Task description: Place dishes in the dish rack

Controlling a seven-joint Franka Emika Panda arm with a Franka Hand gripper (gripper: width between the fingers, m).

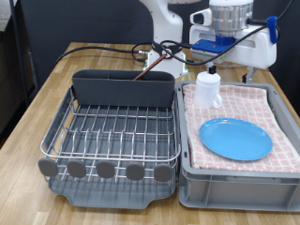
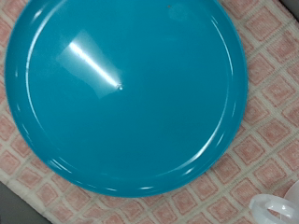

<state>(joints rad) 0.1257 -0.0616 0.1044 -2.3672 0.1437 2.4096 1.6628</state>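
Tool (image 1: pixel 231 49) sits high at the exterior view's top right, above the grey bin (image 1: pixel 281 164); fingers visible there though absent from the wrist view, and spread fully open. Nothing seen between them.

Plate (image 1: pixel 236 139): light blue, flat on the pink checked cloth (image 1: pixel 272 108) inside the bin, toward the exterior view's bottom. Wrist view is almost filled by the plate (image 2: pixel 126 93), cloth (image 2: pixel 271 103) showing around its rim, so the camera looks straight down on it.

Mug (image 1: pixel 208 89): white, standing on the cloth beyond the plate, near the bin's far corner. A sliver of white at the wrist view's corner (image 2: pixel 280 205) is likely the same mug.

Dish rack (image 1: pixel 117 131): on the wooden counter (image 1: pixel 37 103) at the exterior view's left, just beside the bin. Wire grid bare, nothing loaded. Caddy (image 1: pixel 122 89) along its far edge, with something reddish-brown at its top right corner, possibly the spoon (image 1: pixel 150 62); too small to confirm.

Risks, as judgement:
- Plate lies flush on soft cloth; no exposed edge, so fingers may snag fabric or skid off the glossy rim.
- Mug stands near the plate; a sideways approach could knock it.
- Bin wall stands between plate and rack; a low carry could clip it.
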